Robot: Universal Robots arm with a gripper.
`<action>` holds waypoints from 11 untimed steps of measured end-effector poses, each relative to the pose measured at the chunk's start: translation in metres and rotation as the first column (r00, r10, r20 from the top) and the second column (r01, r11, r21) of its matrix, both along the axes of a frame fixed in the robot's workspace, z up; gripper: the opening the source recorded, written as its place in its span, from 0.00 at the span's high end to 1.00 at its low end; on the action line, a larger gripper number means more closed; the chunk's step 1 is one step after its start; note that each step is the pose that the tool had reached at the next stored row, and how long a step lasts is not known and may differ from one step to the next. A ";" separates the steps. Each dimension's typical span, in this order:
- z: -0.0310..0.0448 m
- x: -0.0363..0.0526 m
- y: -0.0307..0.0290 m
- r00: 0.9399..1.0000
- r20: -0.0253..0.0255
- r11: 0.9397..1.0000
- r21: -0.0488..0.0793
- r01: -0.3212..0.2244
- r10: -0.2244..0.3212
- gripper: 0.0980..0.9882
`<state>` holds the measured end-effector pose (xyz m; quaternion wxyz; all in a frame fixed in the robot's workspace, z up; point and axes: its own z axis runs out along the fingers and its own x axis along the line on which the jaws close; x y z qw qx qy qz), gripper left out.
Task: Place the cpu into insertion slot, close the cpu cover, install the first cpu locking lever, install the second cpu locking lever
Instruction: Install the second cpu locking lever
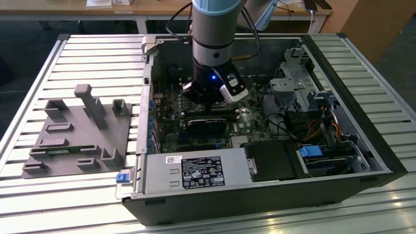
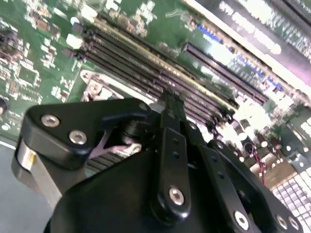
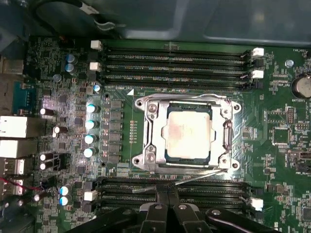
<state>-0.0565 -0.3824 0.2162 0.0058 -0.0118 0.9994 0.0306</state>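
You have one open computer case (image 1: 364,161) lying on the slatted counter (image 1: 39,87), filling the centre and right of the exterior view, and one grey fixture block (image 1: 78,134) at its left. One arm (image 1: 217,29) reaches down into the case over the green motherboard (image 3: 282,141). In the first wrist view, the one cpu (image 3: 188,132) sits in the insertion slot (image 3: 160,132) at frame centre, with the cpu cover (image 3: 187,99) framing it and two banks of memory slots (image 3: 175,68) flanking. The gripper (image 3: 167,196) sits at bottom centre; its jaws look pressed together, holding nothing.
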 end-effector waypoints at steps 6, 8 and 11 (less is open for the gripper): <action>0.0011 -0.0028 -0.0017 1.000 0.000 1.000 0.011 0.000 0.000 0.99; 0.0037 -0.0028 -0.0016 1.000 0.000 1.000 0.011 0.000 0.000 0.99; 0.0096 -0.0029 -0.0016 1.000 0.000 1.000 0.011 0.000 0.000 0.99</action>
